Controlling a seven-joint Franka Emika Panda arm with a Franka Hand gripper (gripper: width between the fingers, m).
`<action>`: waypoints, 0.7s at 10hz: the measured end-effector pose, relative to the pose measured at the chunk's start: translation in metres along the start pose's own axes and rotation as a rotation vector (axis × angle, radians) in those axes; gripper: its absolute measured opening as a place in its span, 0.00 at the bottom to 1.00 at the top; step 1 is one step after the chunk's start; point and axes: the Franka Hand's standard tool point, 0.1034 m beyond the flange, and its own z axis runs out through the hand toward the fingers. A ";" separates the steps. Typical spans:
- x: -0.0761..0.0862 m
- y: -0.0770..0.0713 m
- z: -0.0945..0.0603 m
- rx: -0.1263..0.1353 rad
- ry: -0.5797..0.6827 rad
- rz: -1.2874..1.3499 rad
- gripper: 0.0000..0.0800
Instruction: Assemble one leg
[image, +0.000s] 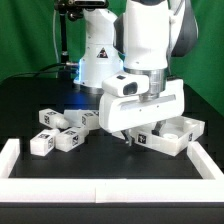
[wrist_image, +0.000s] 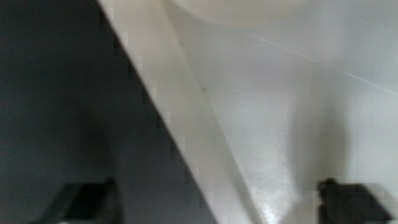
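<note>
Several small white legs with black-and-white tags lie in a loose group on the black table at the exterior view's left, among them one (image: 42, 143) at the front and one (image: 47, 118) behind it. My gripper (image: 130, 140) hangs low at the near left corner of the large white rimmed panel (image: 185, 128), to the right of the legs and apart from them. In the wrist view the two dark fingertips (wrist_image: 86, 200) stand wide apart. The gripper (wrist_image: 210, 200) is open, with the panel's slanting edge (wrist_image: 178, 120) between the jaws. No leg shows there.
A low white wall (image: 100, 190) runs along the table's front, and its left side (image: 10, 155) bounds the legs' area. The arm's white base (image: 95, 55) stands at the back behind the legs.
</note>
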 end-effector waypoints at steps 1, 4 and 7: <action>0.000 0.000 0.000 0.000 0.000 0.000 0.51; 0.000 0.000 0.000 0.000 -0.001 -0.001 0.12; 0.000 0.000 0.000 0.000 -0.001 0.000 0.07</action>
